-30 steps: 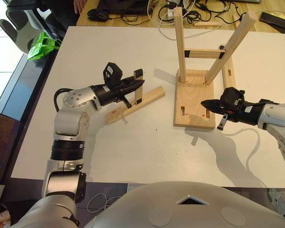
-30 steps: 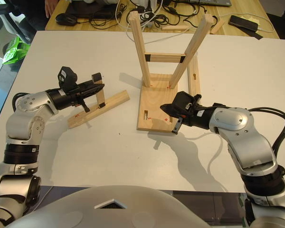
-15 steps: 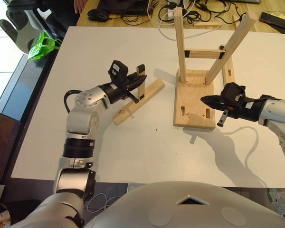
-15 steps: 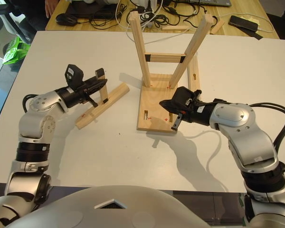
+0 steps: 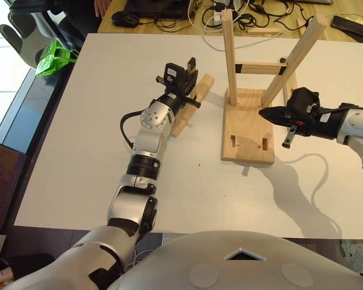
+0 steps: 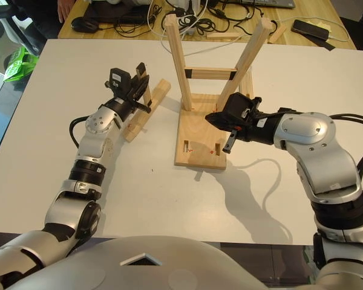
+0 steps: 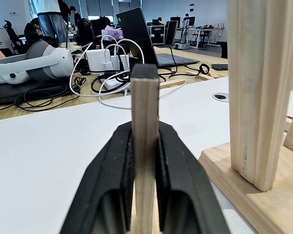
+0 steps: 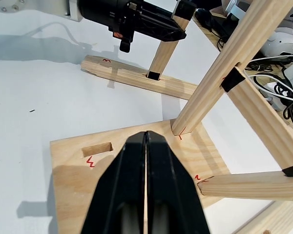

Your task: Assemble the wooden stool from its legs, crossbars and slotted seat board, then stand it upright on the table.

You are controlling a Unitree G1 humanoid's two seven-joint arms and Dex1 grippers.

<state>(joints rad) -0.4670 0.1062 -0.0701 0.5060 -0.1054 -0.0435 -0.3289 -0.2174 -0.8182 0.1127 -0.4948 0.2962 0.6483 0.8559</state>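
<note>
Left wrist view: left gripper jaws clamp the crossbar beside the seat board; right wrist view: right gripper jaws closed, empty, above it.

The loose leg bears a red 3, the seat board red scribbles.

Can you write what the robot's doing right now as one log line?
left gripper: shut on crossbar of loose leg | right gripper: shut, empty, over seat board | two slots unfilled
</note>
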